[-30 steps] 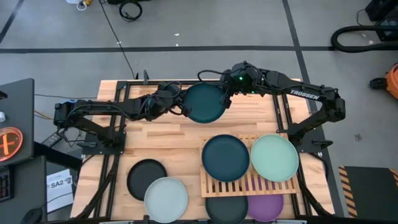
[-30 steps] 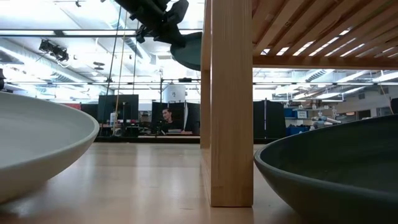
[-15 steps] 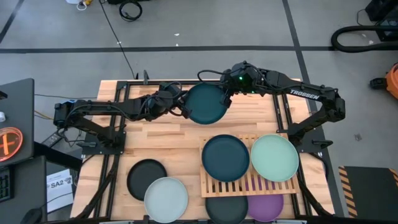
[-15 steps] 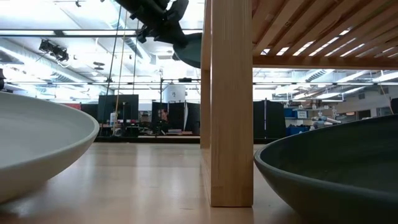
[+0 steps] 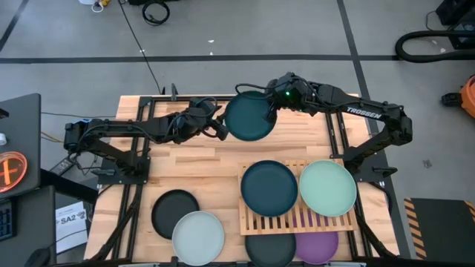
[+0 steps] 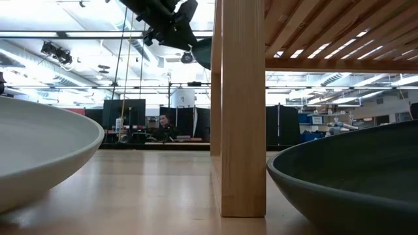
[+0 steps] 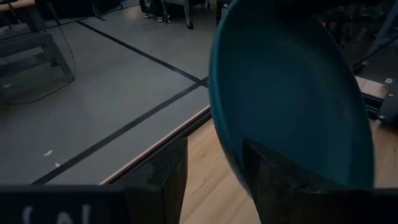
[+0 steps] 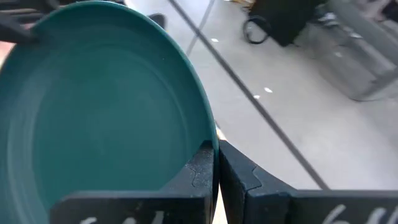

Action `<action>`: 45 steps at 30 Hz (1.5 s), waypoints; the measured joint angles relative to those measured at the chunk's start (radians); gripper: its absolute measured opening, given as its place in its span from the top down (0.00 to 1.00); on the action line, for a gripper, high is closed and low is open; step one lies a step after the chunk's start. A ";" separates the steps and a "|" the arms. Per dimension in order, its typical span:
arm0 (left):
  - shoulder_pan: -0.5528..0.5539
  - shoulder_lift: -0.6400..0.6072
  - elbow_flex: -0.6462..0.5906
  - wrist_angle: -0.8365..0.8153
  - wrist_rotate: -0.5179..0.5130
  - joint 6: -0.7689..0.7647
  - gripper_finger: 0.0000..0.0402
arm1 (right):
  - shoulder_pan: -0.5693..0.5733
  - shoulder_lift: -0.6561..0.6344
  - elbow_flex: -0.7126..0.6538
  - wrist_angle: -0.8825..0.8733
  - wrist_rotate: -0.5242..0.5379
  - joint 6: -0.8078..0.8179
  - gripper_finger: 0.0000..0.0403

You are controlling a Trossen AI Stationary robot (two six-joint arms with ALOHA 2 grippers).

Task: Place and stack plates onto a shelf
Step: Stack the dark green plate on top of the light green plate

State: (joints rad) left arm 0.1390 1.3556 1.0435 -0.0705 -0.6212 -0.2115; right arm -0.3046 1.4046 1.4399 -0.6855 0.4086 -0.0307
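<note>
- A round flat teal plate (image 5: 250, 119) is held up in the air over the far part of the light wooden surface (image 5: 200, 167).
- The plate's rim is pinched by the right claw (image 5: 272, 106), which is clenched tight on it.
- The left claw (image 5: 222, 130) is at the plate's other edge, and its fingers (image 7: 273, 183) are spread apart, with the rim between them but no longer squeezed.
- This looks like a hand-over step: the plate is being passed from the left arm to the right arm.
- Next, the plate needs to be carried by the right claw over to the light wooden slatted shelf (image 5: 298, 219) and laid flat there, maybe on top of another plate.
- The left claw needs to be pulled clear first, so that the plate is not bumped.
- Seven plates can be counted in the high view.
- One is in the air.
- Two lie on the shelf: a dark navy plate (image 5: 269, 188) and a mint plate (image 5: 327, 188), side by side.
- Two peek out at the shelf's near edge: a dark plate (image 5: 270, 248) and a purple plate (image 5: 317, 246).
- Two lie on the surface to the left: a black plate (image 5: 171, 208) and a pale blue-grey plate (image 5: 198, 237).
- One shelf is seen.
</note>
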 joint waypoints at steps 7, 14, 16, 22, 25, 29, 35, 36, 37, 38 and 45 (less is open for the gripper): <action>0.000 0.000 0.000 -0.027 0.004 -0.002 0.60 | 0.000 0.000 0.000 0.001 0.070 0.011 0.96; -0.001 0.000 -0.001 -0.118 0.008 -0.009 0.60 | 0.000 -0.017 0.000 -0.016 0.065 0.029 0.96; -0.004 0.000 -0.001 -0.162 0.008 -0.013 0.60 | 0.000 -0.040 0.000 -0.028 0.038 0.038 0.96; -0.010 0.000 -0.001 -0.298 0.009 -0.020 0.60 | 0.000 -0.140 0.000 -0.049 -0.025 0.098 0.96; -0.010 0.000 -0.001 -0.339 0.009 -0.055 0.60 | 0.000 -0.203 0.000 -0.088 -0.067 0.159 0.96; -0.010 0.000 -0.001 -0.365 0.008 -0.066 0.60 | 0.000 -0.293 0.000 -0.170 -0.131 0.249 0.96; -0.010 0.000 -0.001 -0.370 0.008 -0.065 0.60 | 0.000 -0.407 0.000 -0.332 -0.295 0.410 0.96; -0.010 0.000 -0.001 -0.370 0.008 -0.065 0.60 | 0.000 -0.423 0.000 -0.359 -0.324 0.435 0.96; -0.010 0.000 -0.001 -0.369 0.008 -0.065 0.60 | 0.000 -0.437 0.000 -0.386 -0.355 0.460 0.96; -0.010 0.000 -0.001 -0.369 0.009 -0.065 0.60 | 0.000 -0.450 0.000 -0.413 -0.385 0.485 0.96; -0.010 0.000 -0.001 -0.369 0.008 -0.064 0.60 | 0.016 -0.484 0.000 -0.608 -0.617 0.636 0.96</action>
State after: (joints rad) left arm 0.1291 1.3556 1.0424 -0.4393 -0.6128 -0.2756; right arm -0.2888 0.9207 1.4399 -1.2940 -0.2079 0.6055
